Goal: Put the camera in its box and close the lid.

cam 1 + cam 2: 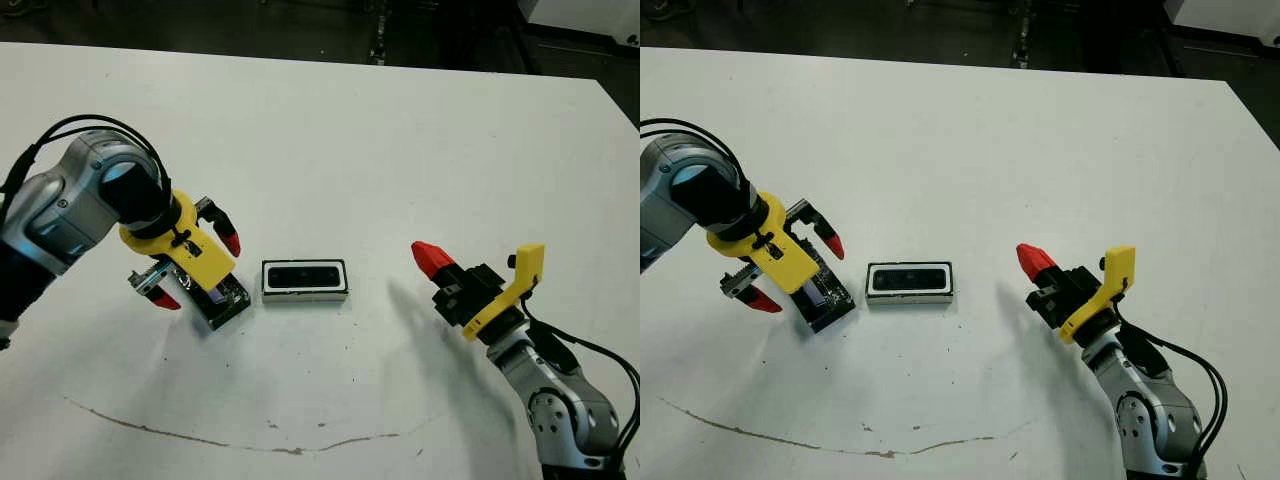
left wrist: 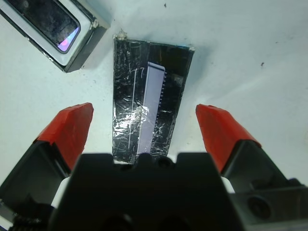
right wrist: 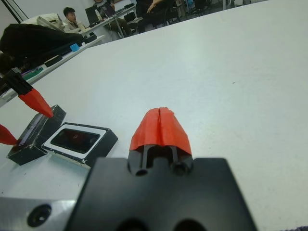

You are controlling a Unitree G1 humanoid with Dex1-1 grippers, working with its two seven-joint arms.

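Landmark: the box (image 1: 305, 280). Toward the robot's left, the lid (image 1: 222, 297) lies just beside it, apparently not touching, with the left gripper (image 1: 196, 268) spread open above the lid. Toward the right, bare table (image 1: 400, 150) separates it from the closed right gripper (image 1: 432, 259). Its far side is unobstructed.

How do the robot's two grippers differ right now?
The left gripper is open, fingers spread either side of the foil-covered lid; the right gripper is shut and empty. The left sits over the lid beside the box; the right is apart from both. Both have red tips.
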